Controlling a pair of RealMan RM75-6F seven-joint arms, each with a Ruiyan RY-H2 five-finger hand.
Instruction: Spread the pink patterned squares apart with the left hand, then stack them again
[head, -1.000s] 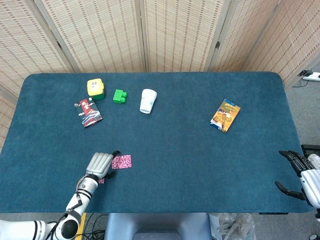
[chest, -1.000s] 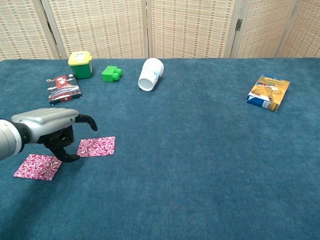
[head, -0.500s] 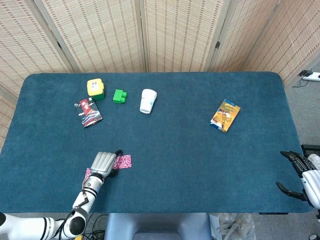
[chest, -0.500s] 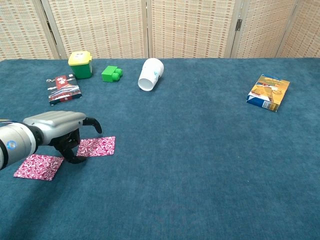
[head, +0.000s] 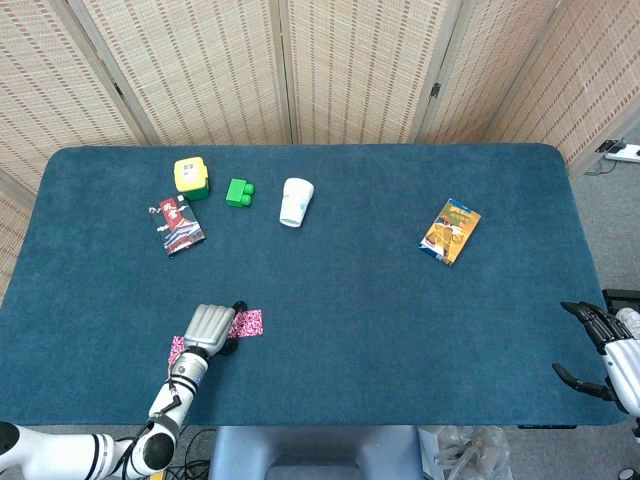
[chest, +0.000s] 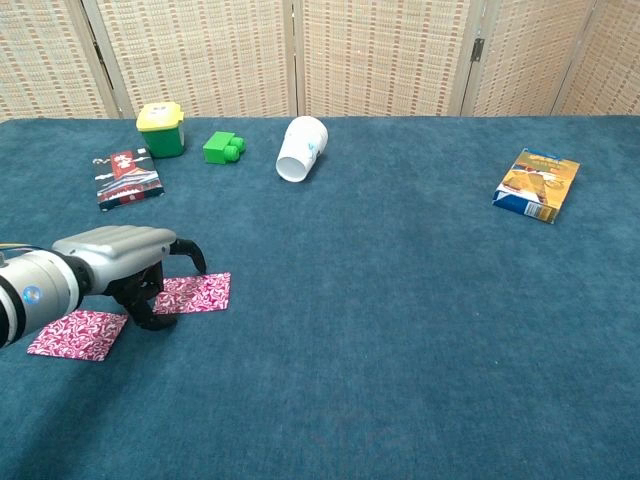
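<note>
Pink squares lie spread apart on the desk (chest: 400, 300): one (chest: 77, 333) nearer than the left hand (chest: 125, 265), one (chest: 200, 292) beside its curled, empty-looking fingers. Restacking remains.

right robot hand (head: 600, 352) cropped, perhaps open

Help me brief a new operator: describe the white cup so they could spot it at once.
Look along the far side of the blue table, near the woven screen, left of centre. There a white paper cup lies tipped on its side, base toward the camera in the chest view. It sits just right of the green block and is the only white, round item in that row.
</note>
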